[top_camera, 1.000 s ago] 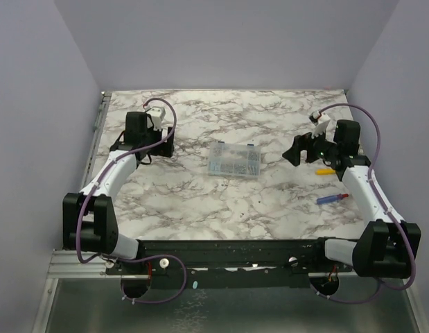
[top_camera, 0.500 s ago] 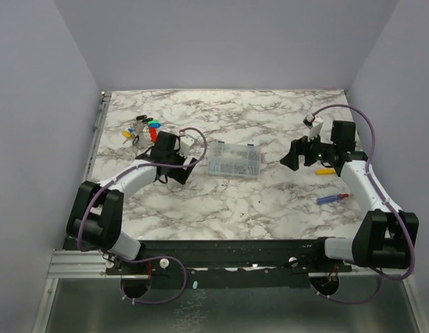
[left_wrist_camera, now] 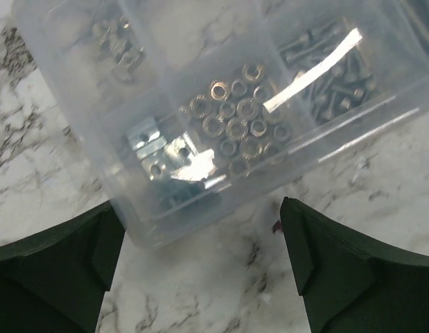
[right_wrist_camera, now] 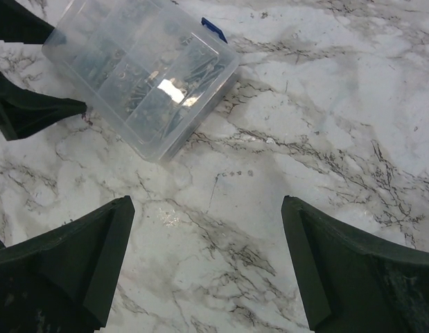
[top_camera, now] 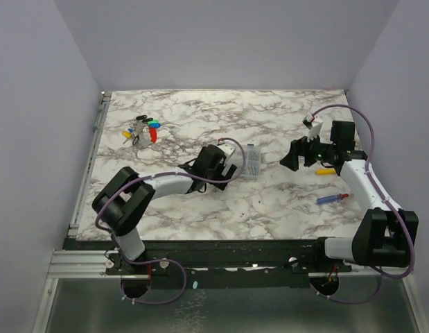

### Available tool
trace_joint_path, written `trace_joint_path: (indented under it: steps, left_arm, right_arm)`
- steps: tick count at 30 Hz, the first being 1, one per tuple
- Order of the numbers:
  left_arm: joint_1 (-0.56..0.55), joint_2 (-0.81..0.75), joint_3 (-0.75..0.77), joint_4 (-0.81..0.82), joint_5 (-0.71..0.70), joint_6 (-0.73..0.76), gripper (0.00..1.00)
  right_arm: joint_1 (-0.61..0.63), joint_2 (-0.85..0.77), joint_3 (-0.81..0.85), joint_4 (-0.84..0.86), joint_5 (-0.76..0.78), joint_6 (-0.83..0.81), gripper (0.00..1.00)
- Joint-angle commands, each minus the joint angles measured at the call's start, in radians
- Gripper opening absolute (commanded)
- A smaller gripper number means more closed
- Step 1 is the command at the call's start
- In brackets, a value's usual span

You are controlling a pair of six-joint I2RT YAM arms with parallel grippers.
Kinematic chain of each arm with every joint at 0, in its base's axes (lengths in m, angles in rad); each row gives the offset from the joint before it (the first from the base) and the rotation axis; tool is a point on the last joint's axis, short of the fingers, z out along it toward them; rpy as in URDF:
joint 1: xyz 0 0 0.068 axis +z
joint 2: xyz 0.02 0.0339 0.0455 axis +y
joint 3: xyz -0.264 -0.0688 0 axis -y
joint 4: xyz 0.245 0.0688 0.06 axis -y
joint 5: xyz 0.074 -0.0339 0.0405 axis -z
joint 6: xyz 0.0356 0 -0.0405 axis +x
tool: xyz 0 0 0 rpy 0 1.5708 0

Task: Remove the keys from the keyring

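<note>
From above, the keys [top_camera: 143,130] lay in a bunch with coloured tags at the far left of the marble table [top_camera: 269,118], well apart from both arms; the keyring was too small to make out among them. The left gripper [top_camera: 230,157] reached across to the centre, just beside the clear compartment box [top_camera: 251,161]. The right gripper [top_camera: 292,154] hung to the box's right, near a yellow piece [top_camera: 326,171] and a blue-and-red stick [top_camera: 332,199].

In the left wrist view, the jaws stood wide and empty over the box's near corner, with nuts [left_wrist_camera: 235,119] visible inside.

In the right wrist view, the jaws also gaped wide, holding nothing, above bare marble, with the box to the far left.
</note>
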Motion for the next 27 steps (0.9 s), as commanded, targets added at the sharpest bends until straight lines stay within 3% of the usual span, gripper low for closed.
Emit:
trace_joint_path:
  steps: [1,6,16,20,27]
  left_arm:
    - [-0.036,0.159,0.174,0.100,-0.005,-0.068,0.99]
    - [-0.044,0.342,0.390,0.134,0.021,-0.053,0.99]
    - [-0.033,0.695,0.932,0.029,0.002,-0.038,0.99]
    - [-0.017,0.646,0.901,0.012,0.069,-0.019,0.99]
    - [0.028,0.427,0.642,0.035,0.134,0.017,0.99]
  right_arm:
    - [0.000,0.006,0.041,-0.023,-0.026,-0.007,1.00]
    - [0.000,-0.012,0.054,-0.028,-0.011,-0.001,1.00]
    - [-0.002,-0.008,0.054,-0.030,-0.002,-0.007,1.00]
    - [-0.002,-0.007,0.053,-0.035,-0.011,-0.014,1.00]
    - [-0.001,-0.003,0.056,-0.049,-0.043,-0.021,1.00]
